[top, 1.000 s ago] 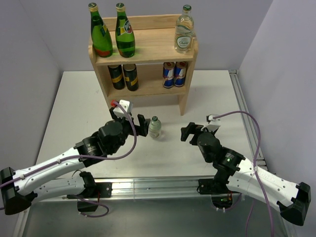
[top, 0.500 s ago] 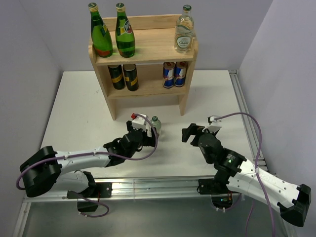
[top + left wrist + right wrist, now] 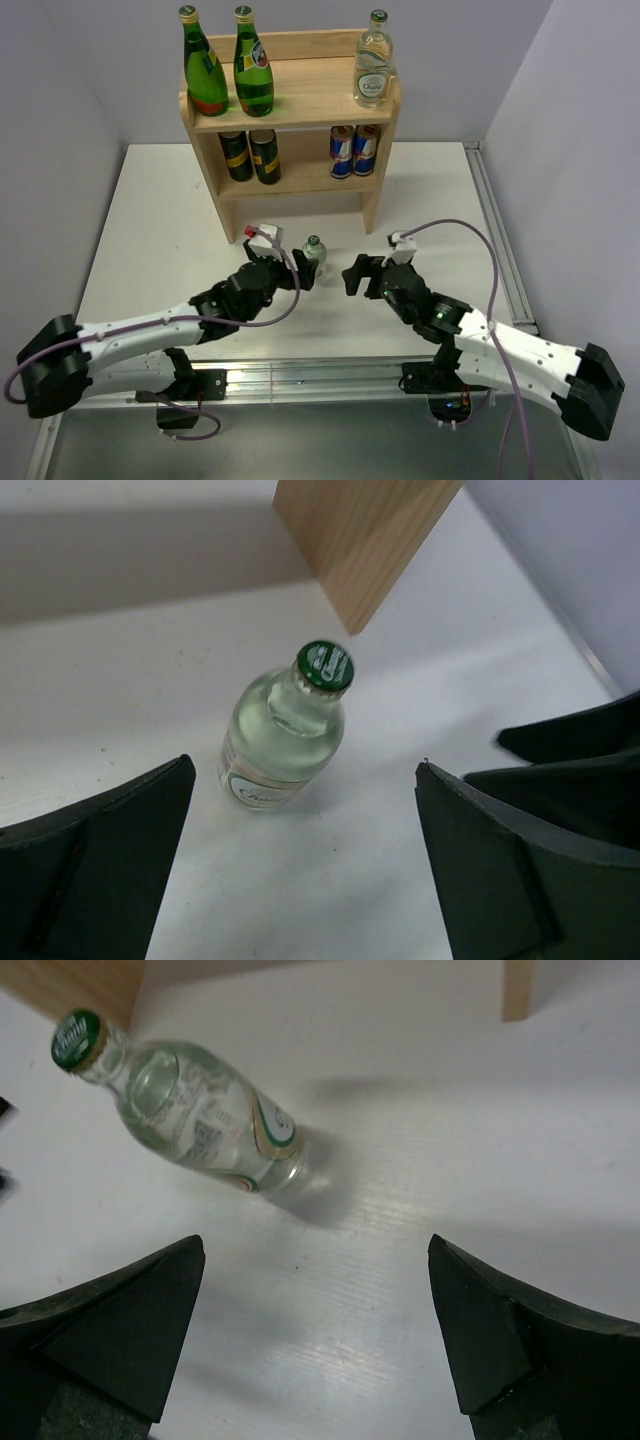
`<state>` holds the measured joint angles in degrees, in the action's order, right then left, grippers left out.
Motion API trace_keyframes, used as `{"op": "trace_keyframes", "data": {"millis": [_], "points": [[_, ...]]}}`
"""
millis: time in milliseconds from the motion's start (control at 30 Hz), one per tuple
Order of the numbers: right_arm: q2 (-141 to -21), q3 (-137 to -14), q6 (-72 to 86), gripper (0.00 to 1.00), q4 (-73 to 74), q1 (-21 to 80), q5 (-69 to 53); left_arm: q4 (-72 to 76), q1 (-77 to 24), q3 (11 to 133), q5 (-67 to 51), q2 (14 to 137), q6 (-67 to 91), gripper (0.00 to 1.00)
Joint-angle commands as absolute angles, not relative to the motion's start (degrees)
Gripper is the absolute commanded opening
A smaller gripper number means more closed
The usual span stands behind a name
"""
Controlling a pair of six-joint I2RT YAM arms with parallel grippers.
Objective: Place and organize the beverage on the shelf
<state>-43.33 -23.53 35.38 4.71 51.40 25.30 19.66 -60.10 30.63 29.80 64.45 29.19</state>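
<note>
A small clear bottle with a green cap [image 3: 314,254] stands upright on the white table in front of the light-wood shelf [image 3: 310,95]. It shows in the left wrist view [image 3: 285,735] and the right wrist view [image 3: 190,1110]. My left gripper [image 3: 300,273] is open and empty, just left of and near the bottle, not touching it. My right gripper [image 3: 352,276] is open and empty, a short way right of the bottle. The shelf's top board holds two green bottles [image 3: 228,65] and a clear bottle [image 3: 373,68]. Its lower board holds two dark cans [image 3: 250,153] and two blue cans [image 3: 354,150].
The shelf's right side panel foot [image 3: 371,212] stands just behind the bottle, also seen in the left wrist view [image 3: 360,540]. A metal rail [image 3: 495,230] runs along the table's right edge. Grey walls close in both sides.
My right gripper has moved left toward the small bottle. My left arm has shifted and its gripper sits slightly lower beside the bottle. The bottle has not moved.
</note>
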Motion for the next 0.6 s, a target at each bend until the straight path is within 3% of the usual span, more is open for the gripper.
{"op": "trace_keyframes", "data": {"millis": [0,267,567], "points": [[-48.15,-24.43,34.01,1.0,-4.73,52.29,19.87,15.13,-60.29,32.6,31.02,57.15,28.92,0.99],[-60.46,-28.29,34.37,1.0,-11.85,53.7,17.84,8.96,-60.29,31.91,36.03,49.05,28.39,0.99],[-71.27,-33.66,32.7,1.0,-16.52,56.51,21.0,11.86,-59.42,28.75,35.43,49.57,28.83,0.99]]}}
